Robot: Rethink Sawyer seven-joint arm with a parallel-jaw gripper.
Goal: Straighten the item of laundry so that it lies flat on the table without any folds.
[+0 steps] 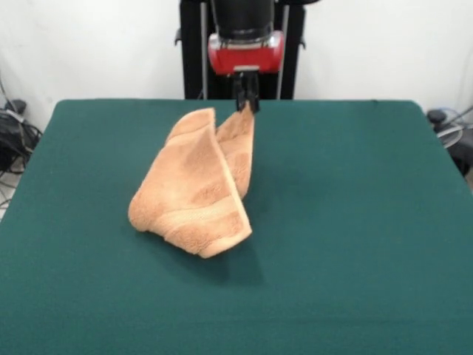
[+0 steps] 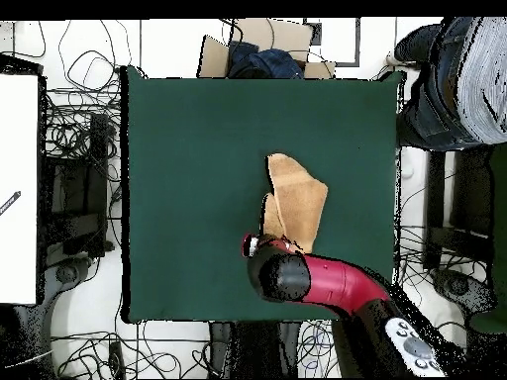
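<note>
The light orange-tan towel (image 1: pixel 196 185) is folded over itself and hangs in a ridge above the green table (image 1: pixel 355 222). Its far corner is lifted off the table and held in my gripper (image 1: pixel 246 102), which is shut on that corner near the table's far edge, just below the red wrist. The towel's near end hangs above the table as a rounded, doubled-up flap with a woven band showing. In the overhead view the towel (image 2: pixel 297 198) lies right of the table's (image 2: pixel 188 178) centre, and the red arm (image 2: pixel 317 280) hides the gripper.
A person in jeans (image 2: pixel 451 84) sits by the table's corner in the overhead view. A cardboard box (image 2: pixel 259 45) stands beyond the near edge. Cables and equipment (image 2: pixel 74 188) lie on the floor around the table. The black pedestal (image 1: pixel 194 44) stands behind the gripper.
</note>
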